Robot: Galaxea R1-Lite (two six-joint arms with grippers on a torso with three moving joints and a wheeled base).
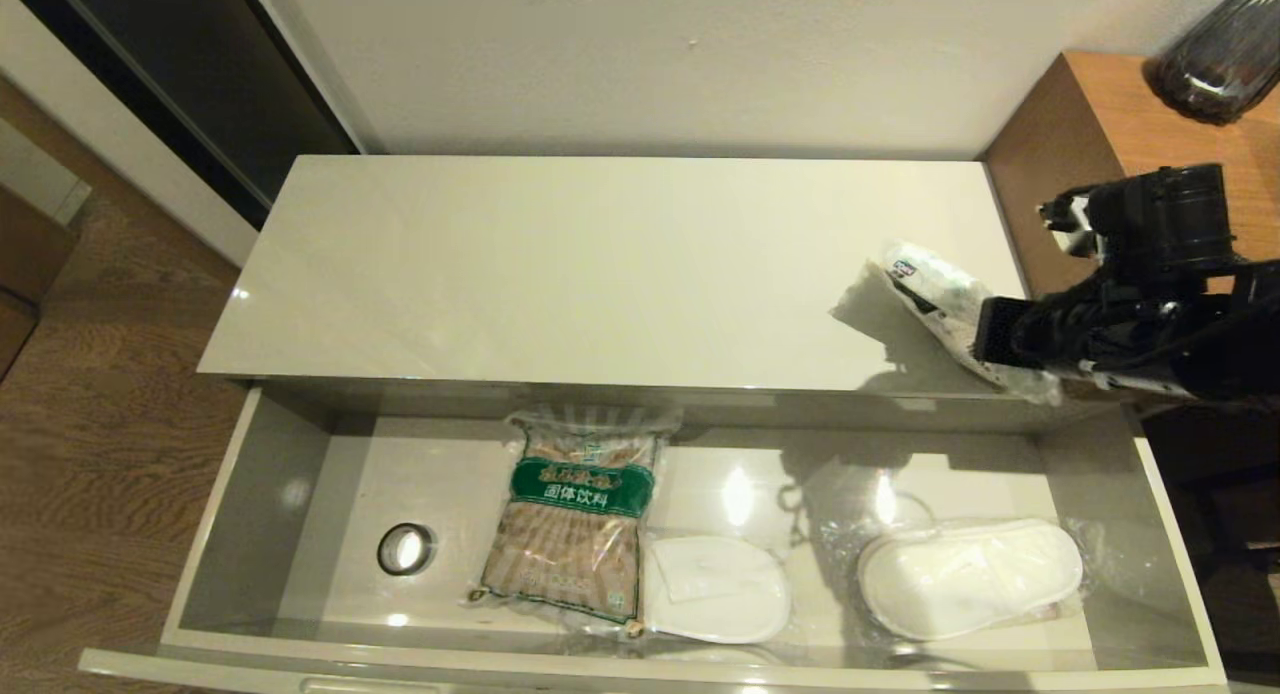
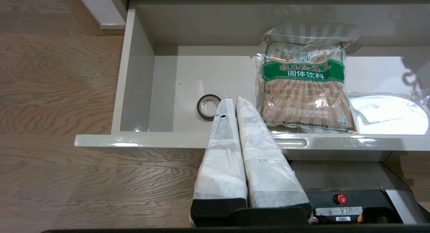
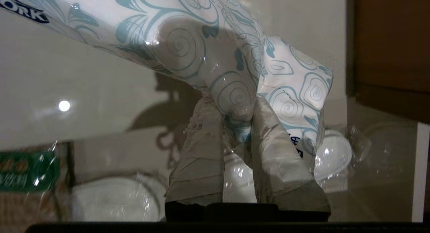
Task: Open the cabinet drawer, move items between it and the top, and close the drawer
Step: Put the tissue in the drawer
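The grey-beige drawer (image 1: 250, 504) stands pulled out below the cream top (image 1: 600, 264). Two white slippers in clear plastic (image 1: 968, 577) (image 1: 716, 587) lie on the drawer floor at the right and middle. My right gripper (image 3: 235, 120) is shut on the white tissue pack with blue print (image 3: 215, 48), holding it tilted above the top's right end (image 1: 935, 289). My left gripper (image 2: 231, 99) is shut and empty, hanging in front of the drawer's front edge (image 2: 141, 139) near a recessed handle (image 2: 291, 143).
A brown packet with a green band (image 1: 580, 519) lies mid-drawer and a small black tape roll (image 1: 406, 549) to its left. The taller orange-brown wooden surface (image 1: 1120, 114) with a dark glass vessel (image 1: 1225, 59) stands right of the cabinet. Wood floor (image 1: 100, 414) lies at the left.
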